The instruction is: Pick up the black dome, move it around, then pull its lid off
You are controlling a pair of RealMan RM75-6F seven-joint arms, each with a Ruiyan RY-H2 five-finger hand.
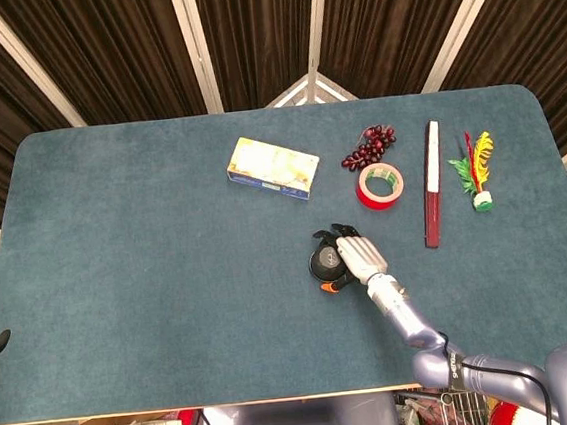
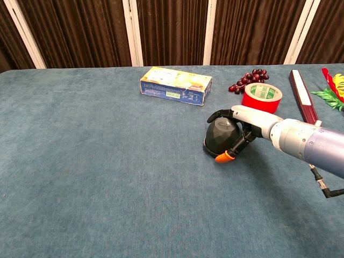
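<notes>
The black dome (image 1: 322,261) (image 2: 219,138) stands on the blue table (image 1: 148,266), right of centre. My right hand (image 1: 360,257) (image 2: 244,121) wraps it from the right: the dark fingers lie curled over its top and the orange-tipped thumb presses low on its near side. The dome's base still rests on the table and its right side is hidden by the hand. The left hand just shows at the left edge of the head view.
Behind the dome lie a yellow and blue box (image 1: 273,168) (image 2: 176,85), a red tape roll (image 1: 379,185) (image 2: 262,95), dark grapes (image 1: 369,146), a long red and white bar (image 1: 431,183) and a feathered shuttlecock (image 1: 474,169).
</notes>
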